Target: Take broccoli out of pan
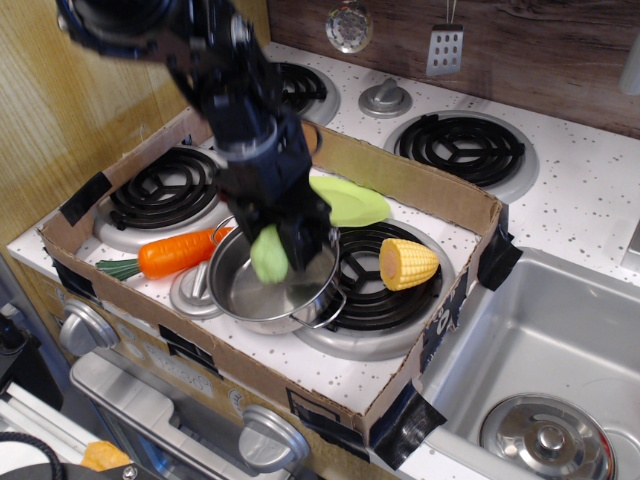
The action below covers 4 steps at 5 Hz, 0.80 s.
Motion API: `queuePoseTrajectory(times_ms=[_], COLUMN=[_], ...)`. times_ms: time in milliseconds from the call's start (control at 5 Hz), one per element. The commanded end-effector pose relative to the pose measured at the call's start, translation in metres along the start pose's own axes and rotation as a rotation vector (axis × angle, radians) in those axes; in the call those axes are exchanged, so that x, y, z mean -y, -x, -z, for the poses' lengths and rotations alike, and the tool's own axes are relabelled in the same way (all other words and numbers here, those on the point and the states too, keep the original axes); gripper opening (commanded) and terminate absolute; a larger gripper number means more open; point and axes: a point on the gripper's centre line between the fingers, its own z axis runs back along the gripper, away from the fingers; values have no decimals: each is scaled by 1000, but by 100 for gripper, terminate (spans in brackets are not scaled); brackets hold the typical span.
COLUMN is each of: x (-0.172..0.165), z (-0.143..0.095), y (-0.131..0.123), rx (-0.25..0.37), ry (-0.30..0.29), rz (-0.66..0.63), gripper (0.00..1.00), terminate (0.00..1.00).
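Gripper [272,250] clenched on broccoli [267,255], held above the steel pan [240,300]; lift calls for clearing the rim before travelling sideways.

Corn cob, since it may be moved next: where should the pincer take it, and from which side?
Grip the corn cob across its round middle, from above. It lies on its side on the burner, long axis roughly level, with open space over it.
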Motion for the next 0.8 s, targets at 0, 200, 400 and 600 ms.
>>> queuePoseTrajectory(times_ms=[0, 200, 400, 600], x=[-21, -46, -73, -94], z=[-67, -78, -75, -65], y=[-28, -38, -51, -67], rx=[-13, 8, 27, 96], ry=[-43, -144, -184, -219], rz=[17, 108, 185, 276], gripper=[0, 0, 0, 0], terminate=[0, 0, 0, 0])
